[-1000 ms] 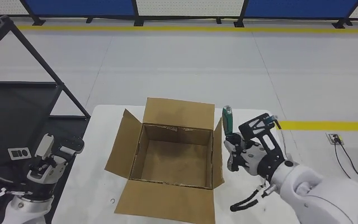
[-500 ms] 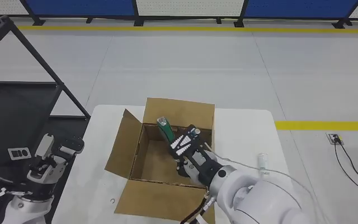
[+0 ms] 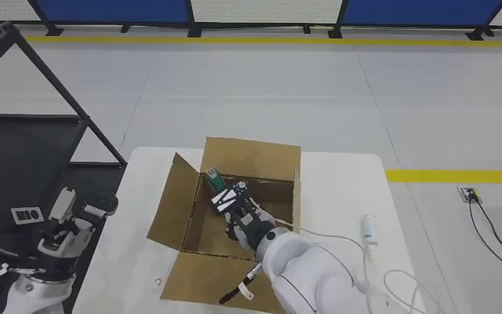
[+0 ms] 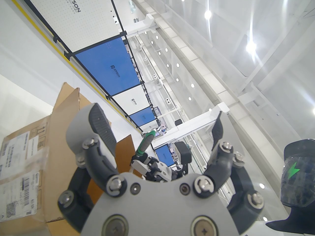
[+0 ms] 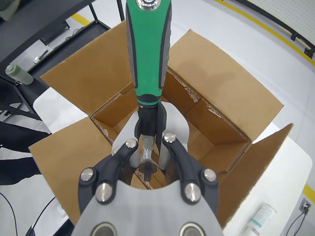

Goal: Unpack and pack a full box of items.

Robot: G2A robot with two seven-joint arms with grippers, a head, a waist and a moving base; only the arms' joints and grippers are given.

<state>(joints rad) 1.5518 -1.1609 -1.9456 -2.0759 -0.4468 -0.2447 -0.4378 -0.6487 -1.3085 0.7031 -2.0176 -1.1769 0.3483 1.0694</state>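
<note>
Box [image 3: 251, 153], one, cardboard, flaps open, on the white table [image 3: 345, 180]. One green-handled ratchet [image 5: 147, 50], clamped at its neck by the right gripper [image 5: 149, 126], is held over the box's opening, near the far wall. One white bottle [image 3: 368, 231] lies right of the box, apart. Left gripper [image 4: 158, 121], jaws wide, sits beside the table's left edge, pointing upward.

place: industrial test hall | blue-white partition panels [image 3: 110, 9] | yellow floor line [image 3: 235, 39] | high lit ceiling [image 4: 221, 50]

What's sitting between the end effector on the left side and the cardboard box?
Nothing loose: in the top view, bare white table separates the left end effector from the folded-out side flap of the box.
</note>
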